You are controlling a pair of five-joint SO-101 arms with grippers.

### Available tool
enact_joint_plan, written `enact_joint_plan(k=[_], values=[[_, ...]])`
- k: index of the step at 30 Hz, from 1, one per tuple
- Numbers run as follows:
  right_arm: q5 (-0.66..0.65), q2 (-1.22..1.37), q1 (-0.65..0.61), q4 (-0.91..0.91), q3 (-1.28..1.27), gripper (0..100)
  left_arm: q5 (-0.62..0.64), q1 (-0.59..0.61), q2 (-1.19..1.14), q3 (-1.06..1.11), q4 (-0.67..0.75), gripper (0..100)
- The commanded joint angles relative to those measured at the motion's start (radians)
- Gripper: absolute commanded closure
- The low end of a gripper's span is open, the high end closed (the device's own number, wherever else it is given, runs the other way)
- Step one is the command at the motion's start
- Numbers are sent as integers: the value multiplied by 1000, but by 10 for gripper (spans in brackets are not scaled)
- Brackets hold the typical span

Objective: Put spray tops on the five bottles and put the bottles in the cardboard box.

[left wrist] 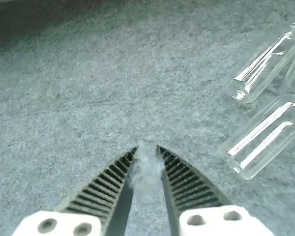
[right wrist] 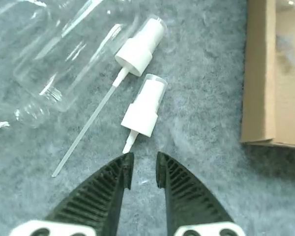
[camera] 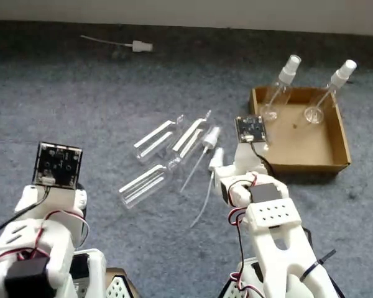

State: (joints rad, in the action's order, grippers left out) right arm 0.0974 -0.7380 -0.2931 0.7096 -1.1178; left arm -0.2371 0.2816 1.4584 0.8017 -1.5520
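Three clear bottles without tops lie on the carpet: one (camera: 154,141), a second (camera: 189,136) and a third (camera: 146,184). Beside them lie two white spray tops (camera: 210,138) (camera: 216,158) with long tubes. Just past the fingertips of my right gripper (right wrist: 142,160) lies the nearer spray top (right wrist: 145,105); the jaws stand slightly open with nothing held. The other top (right wrist: 140,44) lies beyond it. My left gripper (left wrist: 147,151) hovers shut over bare carpet, with two bottles (left wrist: 265,66) (left wrist: 265,137) off to its side. Two capped bottles (camera: 280,87) (camera: 329,90) stand in the cardboard box (camera: 336,162).
A further spray top (camera: 140,46) with its tube lies far back near the carpet's edge. The cardboard box wall (right wrist: 258,73) is close beside my right gripper. Open carpet stretches across the left half of the table.
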Motion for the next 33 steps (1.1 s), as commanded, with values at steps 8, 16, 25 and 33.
enact_joint_plan(k=[8, 16, 25, 33], values=[[8, -243, 65, 10, -45, 943, -60, 5, 386, 222, 37, 989], [8, -558, 61, 8, -228, 943, -60, 5, 354, 456, 302, 989], [8, -739, 61, 8, -331, 943, -55, -222, 354, 645, 402, 991], [8, -739, 61, 8, -332, 943, -54, -220, 354, 676, 397, 993]])
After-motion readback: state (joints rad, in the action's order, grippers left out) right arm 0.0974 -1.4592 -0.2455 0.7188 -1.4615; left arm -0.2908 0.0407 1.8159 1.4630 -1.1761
